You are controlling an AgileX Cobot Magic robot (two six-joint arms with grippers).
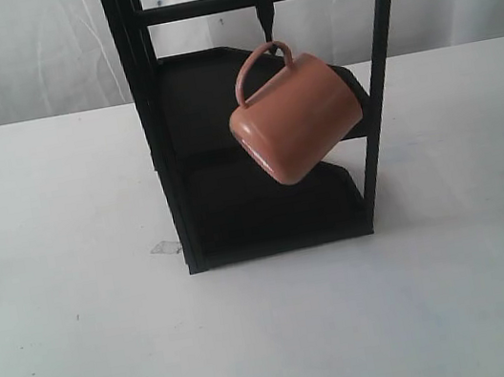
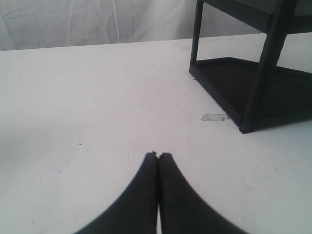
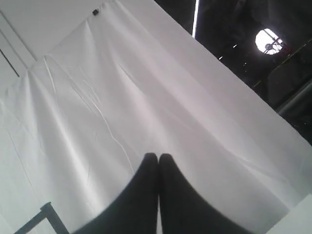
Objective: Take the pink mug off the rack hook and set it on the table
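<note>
The pink mug (image 1: 297, 120) hangs tilted by its loop handle from the small black rack hook (image 1: 267, 19) on the crossbar of the black rack (image 1: 153, 128). Its side faces the camera. The white table (image 1: 64, 278) spreads around the rack. Neither arm shows in the exterior view. My left gripper (image 2: 158, 155) is shut with nothing in it, well above the table (image 2: 87, 107), short of the rack's bottom shelf (image 2: 243, 85). My right gripper (image 3: 158, 156) is shut and empty, pointing at a white curtain (image 3: 122, 97); no mug shows in either wrist view.
A small scrap of clear tape (image 1: 165, 248) lies on the table by the rack's front left post, seen as tape (image 2: 215, 117) in the left wrist view. A white curtain (image 1: 17, 54) hangs behind the table.
</note>
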